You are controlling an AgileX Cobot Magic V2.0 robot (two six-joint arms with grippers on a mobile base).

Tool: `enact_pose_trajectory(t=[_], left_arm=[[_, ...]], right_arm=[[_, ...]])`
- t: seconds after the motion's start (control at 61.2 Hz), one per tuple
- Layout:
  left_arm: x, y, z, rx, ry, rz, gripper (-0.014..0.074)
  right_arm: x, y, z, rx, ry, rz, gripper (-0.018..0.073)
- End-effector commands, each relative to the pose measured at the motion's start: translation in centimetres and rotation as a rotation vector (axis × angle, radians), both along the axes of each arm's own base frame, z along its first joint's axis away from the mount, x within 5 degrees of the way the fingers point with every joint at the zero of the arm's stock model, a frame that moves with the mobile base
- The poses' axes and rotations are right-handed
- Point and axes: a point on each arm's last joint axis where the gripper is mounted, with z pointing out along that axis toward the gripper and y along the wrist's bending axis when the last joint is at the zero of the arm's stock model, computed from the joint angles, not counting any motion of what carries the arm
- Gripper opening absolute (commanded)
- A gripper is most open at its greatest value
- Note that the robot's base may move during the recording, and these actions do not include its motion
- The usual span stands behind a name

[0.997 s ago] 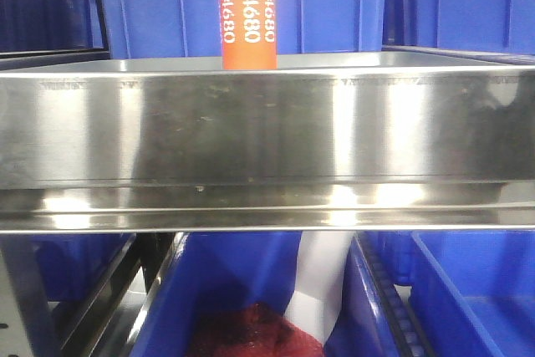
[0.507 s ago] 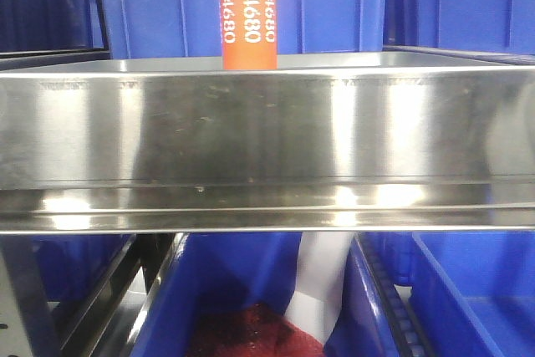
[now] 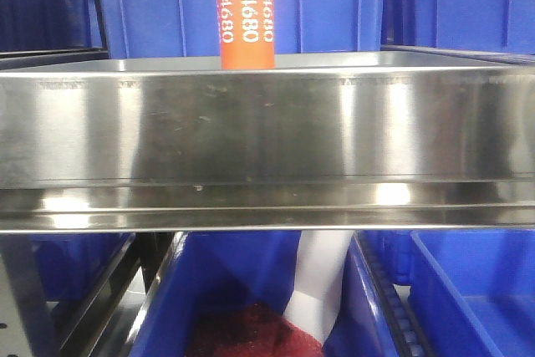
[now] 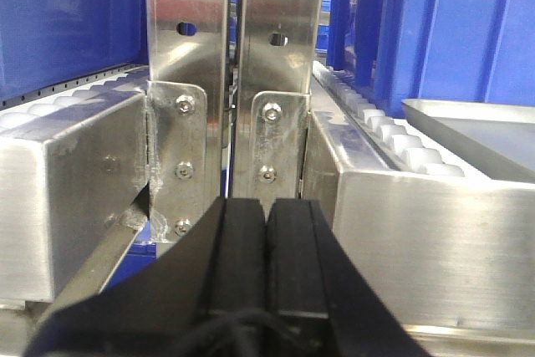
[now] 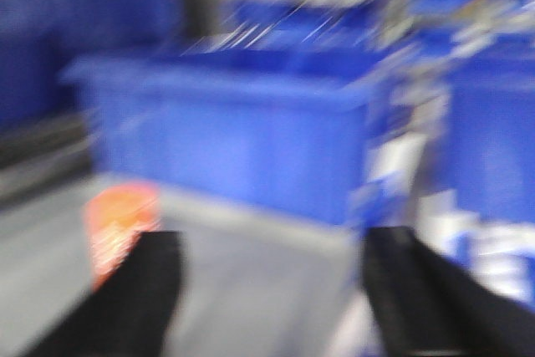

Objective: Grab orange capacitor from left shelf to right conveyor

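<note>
While my left claw [image 4: 267,211] is sitting closed, my right claw [image 5: 272,244] is gaping wide, the orange capacitor [image 5: 119,216] ahead of its left finger.

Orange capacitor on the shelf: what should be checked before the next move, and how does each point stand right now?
1. Orange capacitor upright on the left shelf, nothing touching it: ok.
2. Right claw open wide enough to take it: ok, the fingers stand well apart.
3. Capacitor centred in the right claw's gap: not ok; in the right wrist view it sits off to one side, by a finger.
4. Right wrist view sharp enough to judge the approach: not ok, heavily blurred.
5. Left claw shut and empty: ok.
6. Right conveyor free to receive: cannot tell, it is in no view.
</note>
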Motion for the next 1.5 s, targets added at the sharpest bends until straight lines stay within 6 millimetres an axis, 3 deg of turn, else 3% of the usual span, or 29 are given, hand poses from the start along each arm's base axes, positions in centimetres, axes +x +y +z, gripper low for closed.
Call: enact_pose_trajectory(t=[0.0, 0.311, 0.523, 1.03, 1.488], left_arm=[[-0.2, 0.0, 1.1, -0.002, -0.111, -0.004, -0.0105], [-0.2, 0.0, 1.1, -0.002, -0.111, -0.004, -0.0105], [-0.2, 0.0, 1.1, -0.002, -0.111, -0.004, -0.0105], [-0.2, 0.0, 1.1, -0.002, -0.111, -0.004, -0.0105], [-0.2, 0.0, 1.1, -0.002, -0.111, -0.004, -0.0105]], right_arm=[[1.3, 1.8, 1.5, 0.026, -0.053, 0.059, 0.0626], [6.7, 8.2, 0.0, -0.026, 0.043, 0.171, 0.0625], [9.2, 10.8, -1.6, -0.015, 0.059, 0.195, 0.0625], [12.2, 13.1, -5.4, 0.015, 0.037, 0.195, 0.0625], [14.3, 13.4, -7.4, 0.058, -0.026, 0.170, 0.0620]])
